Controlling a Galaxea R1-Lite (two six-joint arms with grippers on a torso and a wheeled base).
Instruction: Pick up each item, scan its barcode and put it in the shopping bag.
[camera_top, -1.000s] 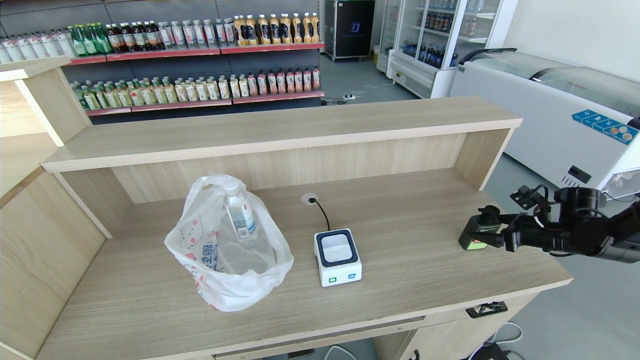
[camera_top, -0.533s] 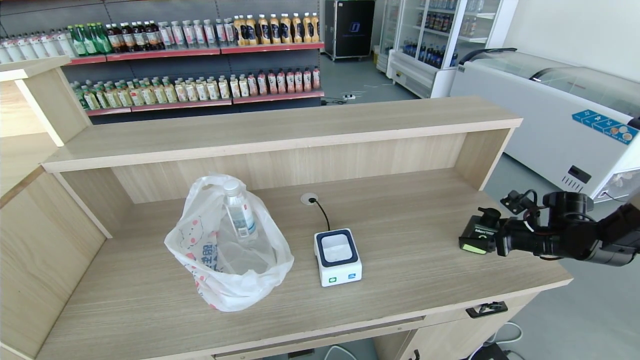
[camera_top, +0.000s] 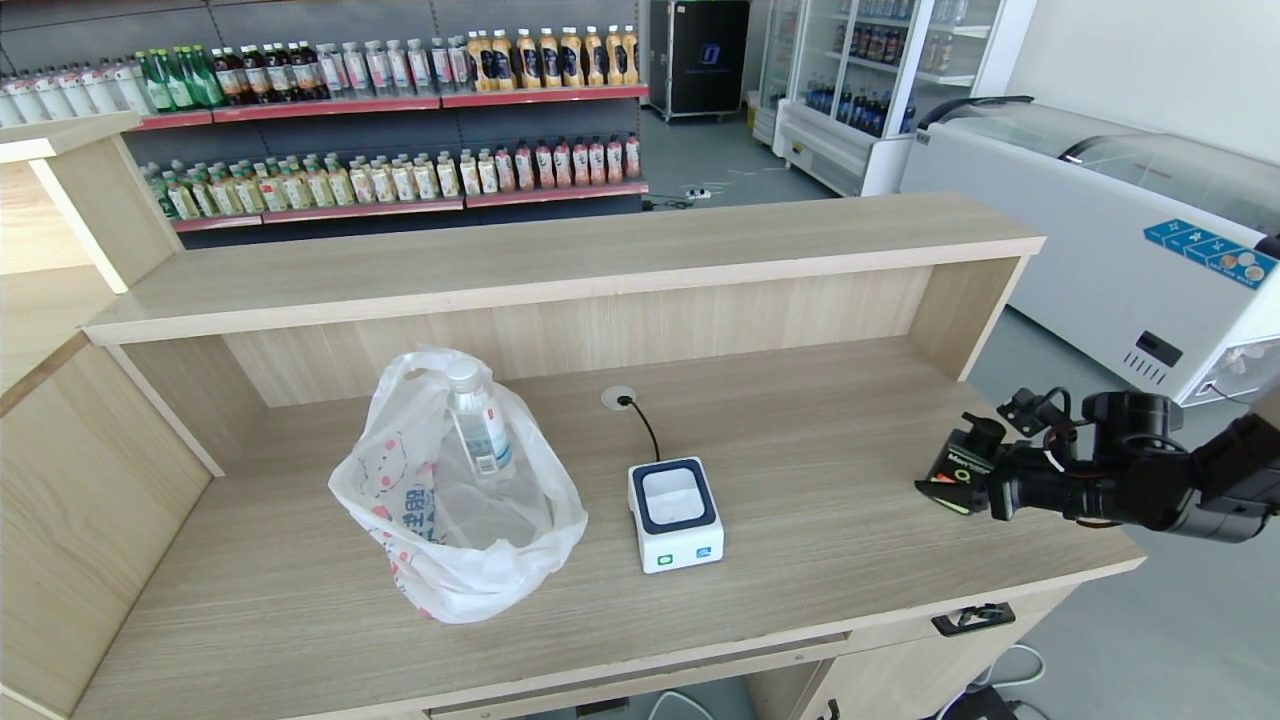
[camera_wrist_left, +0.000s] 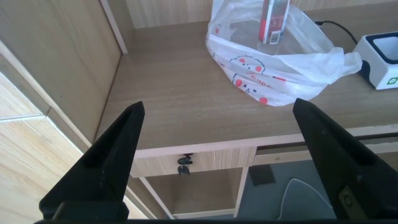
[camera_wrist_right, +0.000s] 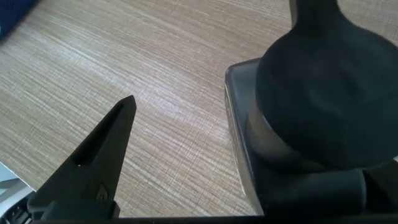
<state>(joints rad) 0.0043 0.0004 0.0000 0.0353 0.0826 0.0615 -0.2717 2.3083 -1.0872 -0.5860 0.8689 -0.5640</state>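
**While the water bottle (camera_top: 478, 425) stands in the shopping bag (camera_top: 395, 495), a dark item (camera_top: 950, 470) sits at my right gripper (camera_top: 972, 476)**

Though the head view puts the dark item right at the tip of my right gripper, over the right end of the counter (camera_top: 820, 450) near its front edge, I cannot tell whether I have hold of it. The item is small, with a dark, light-lettered face turned upward and a patch of green and orange at its lower corner. It looks tilted rather than standing square. From my right wrist it shows close up: a rounded dark top on a greyish body, with bare wood grain beside it.

My left gripper (camera_wrist_left: 217, 107) is spread wide and has nothing in it. It hangs out in front of the counter, off the front edge, where a small lock (camera_wrist_left: 183, 165) sits on the panel below the worktop.

The shopping bag, white plastic with red and blue print, sits on the left half of the counter with its mouth slumped open. The water bottle stands upright inside it, clear, with a white cap and a label round its middle. Near the bag on its right, not touching it, the scanner (camera_top: 675, 512) lies flat on the wood. It is a white box with a dark-framed window facing up. Its black cable (camera_top: 645, 428) runs back to a round hole (camera_top: 620, 397) in the counter. The scanner lies between the bag and the dark item, and the item is well apart from both.
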